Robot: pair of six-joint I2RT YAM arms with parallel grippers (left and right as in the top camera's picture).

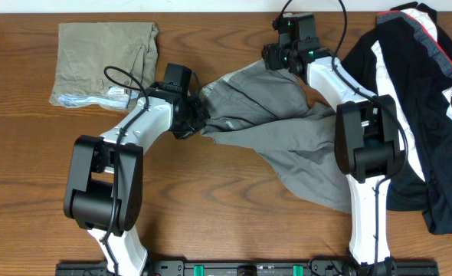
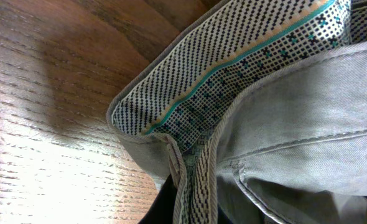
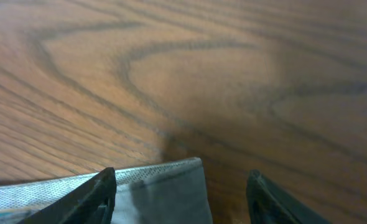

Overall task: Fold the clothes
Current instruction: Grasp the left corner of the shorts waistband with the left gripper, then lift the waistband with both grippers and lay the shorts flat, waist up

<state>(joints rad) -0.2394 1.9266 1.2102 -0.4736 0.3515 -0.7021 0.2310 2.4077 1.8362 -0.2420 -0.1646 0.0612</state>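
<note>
On the table (image 1: 211, 218), between the two arms: grey shorts (image 1: 264, 107) — spread out, rumpled.
Left gripper (image 1: 194, 116): at the shorts' left edge; the dotted waistband lining (image 2: 233, 68) fills its wrist view; it grips the waistband.
Right gripper (image 3: 182, 180): at the shorts' far edge, jaws wide — a grey cloth corner lies between the fingers (image 3: 93, 196).
Khaki shorts (image 1: 103, 61): folded, far left.
Black top (image 1: 421, 115): heaped at right.
</note>
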